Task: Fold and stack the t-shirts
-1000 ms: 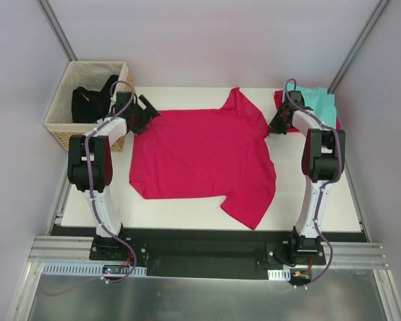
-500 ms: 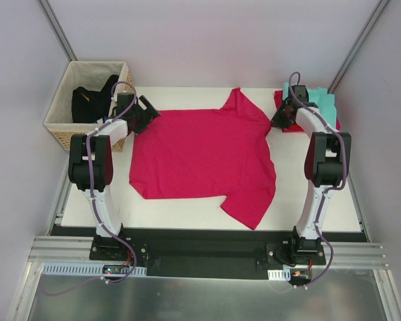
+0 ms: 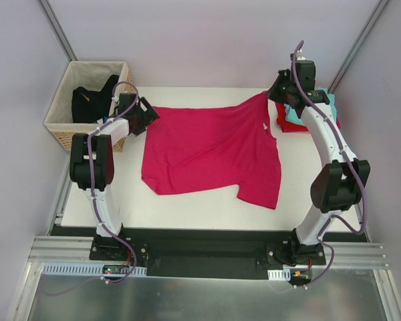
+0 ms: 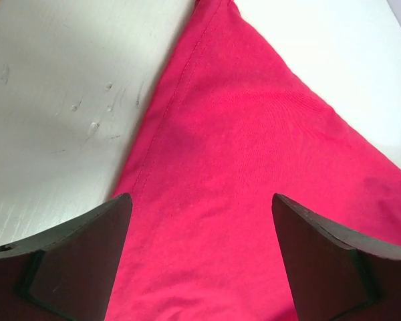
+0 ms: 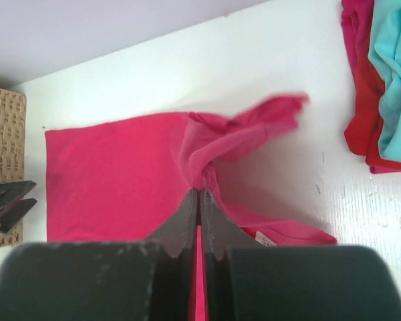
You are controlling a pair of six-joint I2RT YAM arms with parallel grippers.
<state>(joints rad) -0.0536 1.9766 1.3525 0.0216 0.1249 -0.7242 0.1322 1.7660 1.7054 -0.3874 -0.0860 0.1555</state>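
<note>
Quick status from my end, driving this remotely. The big pink tee (image 3: 214,150) is spread across the middle of the table (image 3: 187,204), mostly flat but rumpled, with diagonal creases running toward its far right corner. That corner is up off the surface, because the right gripper (image 3: 275,90) has it pinched. On the right wrist cam the right gripper (image 5: 199,195) has its jaws pressed together with a bunched twist of pink fabric clamped between them, and one loose flap sticks out to the right. The white neck label (image 5: 262,235) peeks out just below the grip.

The left gripper (image 3: 147,114) sits over the tee's far left corner, right beside the wicker basket (image 3: 60,117). On the left wrist cam the left gripper (image 4: 200,200) has its jaws spread wide, one finger over the hem edge and the other over plain fabric. Nothing is caught between them. I can't tell whether the fingertips actually touch the cloth.

The other shirts are folded at the far right of the table, well apart from the pink one's body: a dark pink tee and the red tee (image 5: 359,127) underneath and the teal tee (image 5: 394,80) on top. The right arm crosses over that pile in the overhead view. Some black cloth (image 3: 87,103) is lying in the basket.
</note>
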